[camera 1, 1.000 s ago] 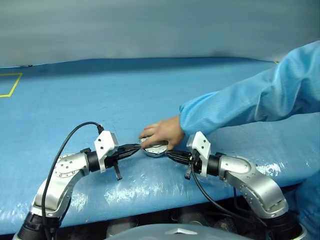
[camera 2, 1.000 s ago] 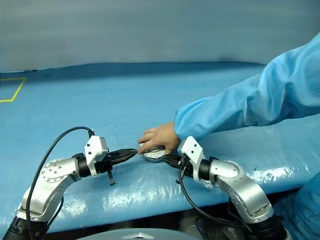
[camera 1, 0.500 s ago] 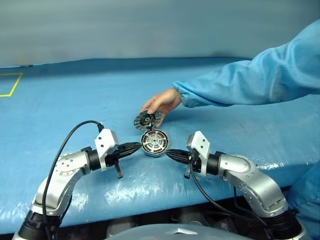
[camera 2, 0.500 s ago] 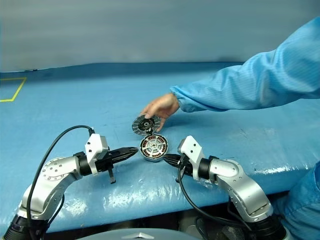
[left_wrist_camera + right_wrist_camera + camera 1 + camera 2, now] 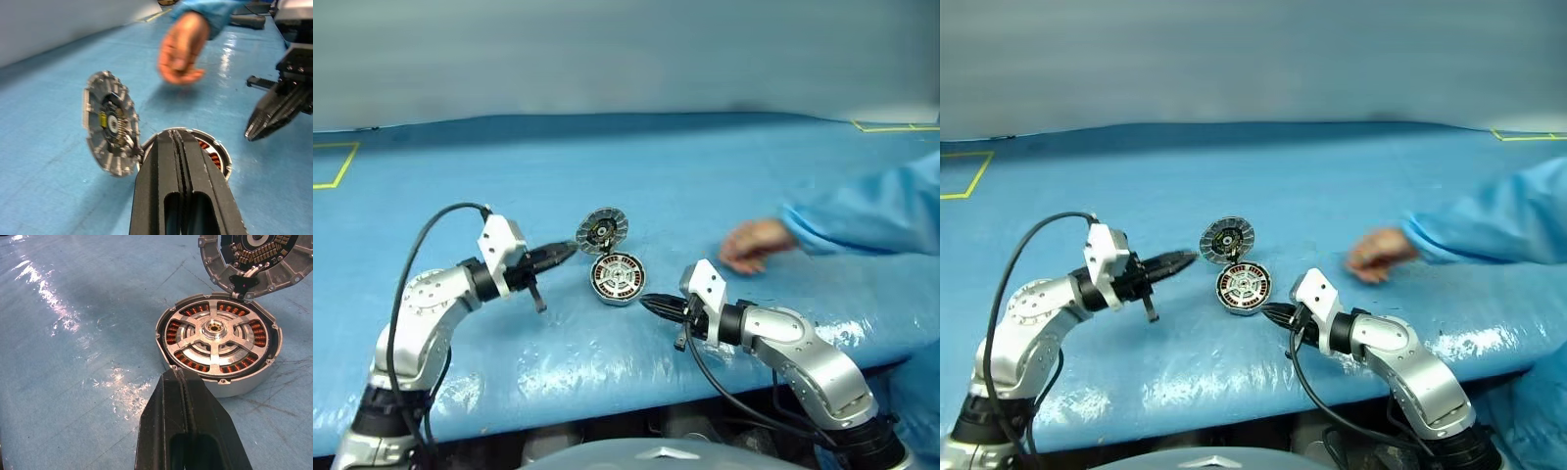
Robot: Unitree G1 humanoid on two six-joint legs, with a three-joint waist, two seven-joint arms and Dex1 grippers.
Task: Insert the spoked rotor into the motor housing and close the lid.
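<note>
The spoked rotor (image 5: 215, 335) already sits in the motor housing (image 5: 234, 384) near the table's (image 5: 460, 157) front edge. The lid (image 5: 601, 231) stands open, so only closing it is left. Both the left gripper (image 5: 570, 249) and the right gripper (image 5: 646, 301) are closed and empty.

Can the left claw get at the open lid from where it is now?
Probably yes. The left claw, shut, points at the upright lid with bare blue table between them. The person's hand is off to the other side.

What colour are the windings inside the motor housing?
Copper-orange, clearest in the right wrist view of the motor housing.
</note>
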